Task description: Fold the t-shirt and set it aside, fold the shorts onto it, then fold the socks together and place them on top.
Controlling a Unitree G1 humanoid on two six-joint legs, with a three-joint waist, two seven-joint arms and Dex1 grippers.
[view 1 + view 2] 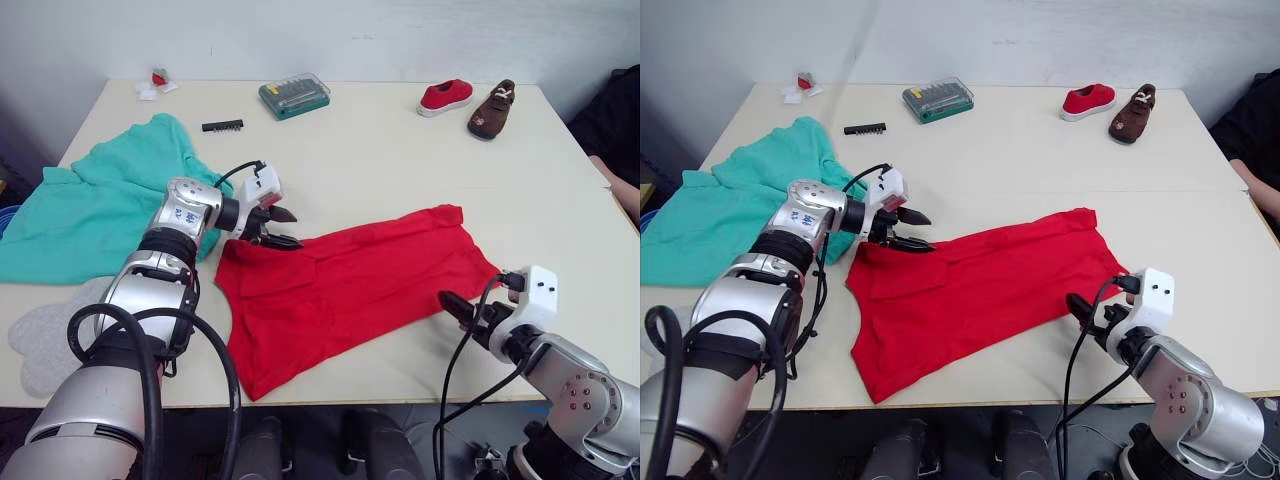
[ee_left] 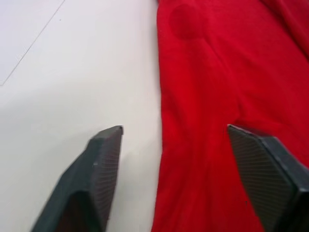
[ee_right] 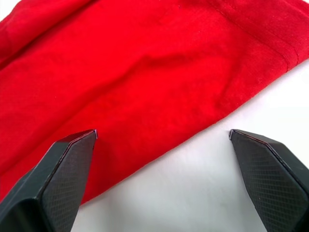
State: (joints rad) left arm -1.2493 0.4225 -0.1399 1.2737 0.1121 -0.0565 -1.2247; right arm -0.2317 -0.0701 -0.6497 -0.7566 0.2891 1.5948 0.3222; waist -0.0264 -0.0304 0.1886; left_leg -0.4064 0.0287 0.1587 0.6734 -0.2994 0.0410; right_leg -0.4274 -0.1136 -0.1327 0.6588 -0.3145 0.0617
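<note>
T-shirt mid-table, shorts left, socks before shorts.

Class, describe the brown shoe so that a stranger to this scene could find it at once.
Start at the far edge of the cream table, on the robot's right. Two small shoes sit there side by side; the brown shoe is the one further right. It is dark brown with pale laces, while its neighbour, the red shoe, has a white sole.
</note>
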